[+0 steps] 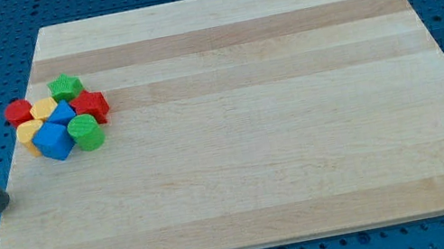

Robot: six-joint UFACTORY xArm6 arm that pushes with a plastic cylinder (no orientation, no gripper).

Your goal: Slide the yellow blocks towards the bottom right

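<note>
Obstacles: one tight cluster at the light wooden bench's [264, 154] left edge, upper part, blocks touching or nearly so.
- red round block [17, 111], leftmost
- green star-shaped block [65, 87], topmost
- yellow blocks [43, 108] and [28, 134]
- blue blocks [62, 113] and [54, 141]
- red star-shaped block [91, 106]
- green cylinder [86, 132]

Free room: bench surface right of and below the cluster.

My tip [2, 205]: off the bench's left edge, below-left of the cluster, apart from it.

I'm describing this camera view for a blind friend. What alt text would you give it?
A tight cluster of small blocks sits at the left edge of a wooden board: two yellow blocks, two blue, two green, two red. My tip rests off the board, left of and below the cluster, touching no block.
</note>
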